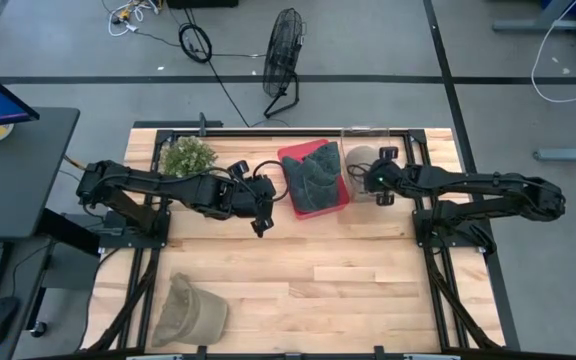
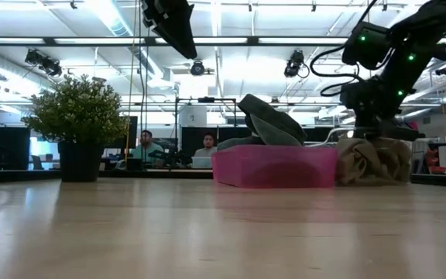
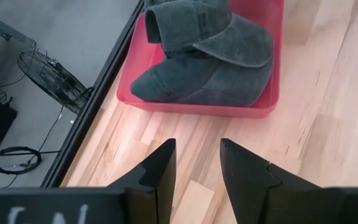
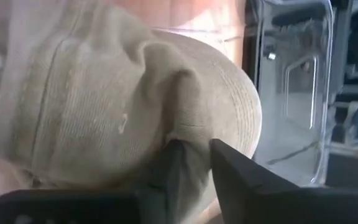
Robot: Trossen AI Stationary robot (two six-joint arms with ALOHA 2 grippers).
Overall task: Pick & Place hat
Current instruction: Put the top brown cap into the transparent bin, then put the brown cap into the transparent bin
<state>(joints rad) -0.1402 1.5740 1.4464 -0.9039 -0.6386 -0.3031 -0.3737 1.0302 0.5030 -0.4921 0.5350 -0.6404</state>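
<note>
A tan hat (image 4: 123, 106) lies crumpled in a clear bin (image 1: 400, 140) at the table's far right; it also shows in the low view (image 2: 374, 161). My right gripper (image 4: 196, 144) is down on it, shut on its cloth. Dark grey hats (image 3: 210, 56) are piled in a pink bin (image 1: 290, 156) just left of the clear bin. My left gripper (image 3: 197, 149) hovers open above bare wood on the near-left side of the pink bin, touching nothing. A second tan hat (image 1: 190, 308) lies flat on the table's near left. My right gripper pinches a raised fold of the tan hat's cloth (image 4: 194, 127) between its two fingers (image 4: 229, 165), coming from above. The hat's crown bulges beyond the fingertips. In the low view the hat rests at bin-floor level, bunched below the gripper (image 2: 378, 124).
A potted plant (image 1: 188, 156) stands at the far left of the table, behind my left arm. The clear bin's wall (image 4: 297, 81) rises close beside the right gripper. Bare wood (image 1: 348, 280) spans the table's middle and near right.
</note>
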